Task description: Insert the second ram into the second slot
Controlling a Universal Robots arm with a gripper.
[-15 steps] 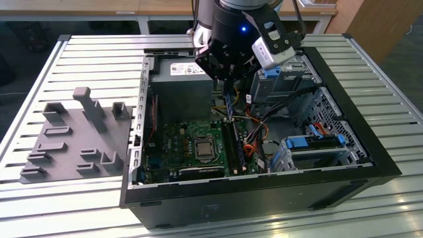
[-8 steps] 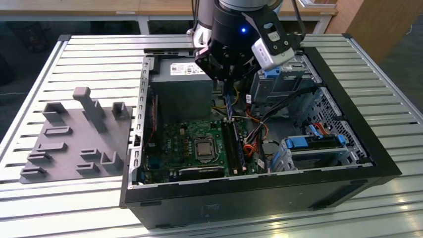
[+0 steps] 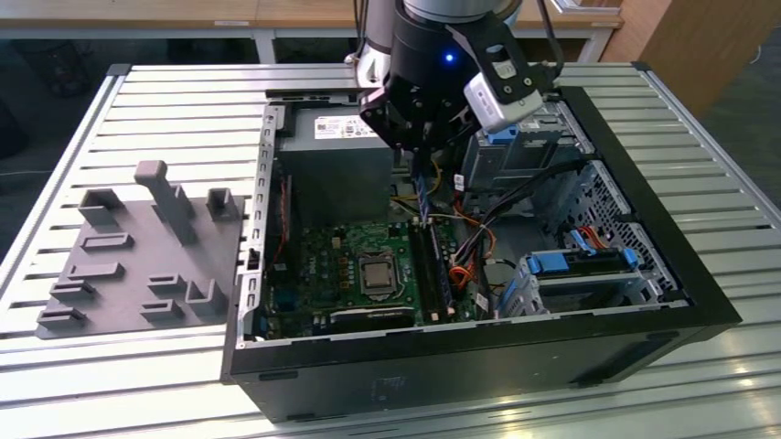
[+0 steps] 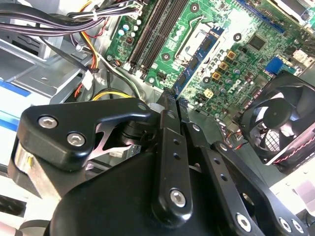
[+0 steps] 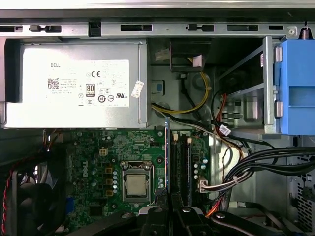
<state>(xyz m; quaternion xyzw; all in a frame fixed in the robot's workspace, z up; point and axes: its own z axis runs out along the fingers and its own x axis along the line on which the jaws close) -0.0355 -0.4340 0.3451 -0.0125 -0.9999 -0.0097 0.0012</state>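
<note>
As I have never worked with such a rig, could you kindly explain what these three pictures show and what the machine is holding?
The machine is a single robot arm with a gripper at its end. The exterior view looks from off the arm at a slatted metal table. On the table stand an open computer case and, to the exterior view's left, a grey moulded plate. The two wrist views come from cameras riding on the arm. They look down into the case at the green motherboard and the silver power supply. The gripper is shut on the second ram, a thin blue stick held on edge over the long dark memory slots. Whether it touches a slot yet I cannot tell.
</note>
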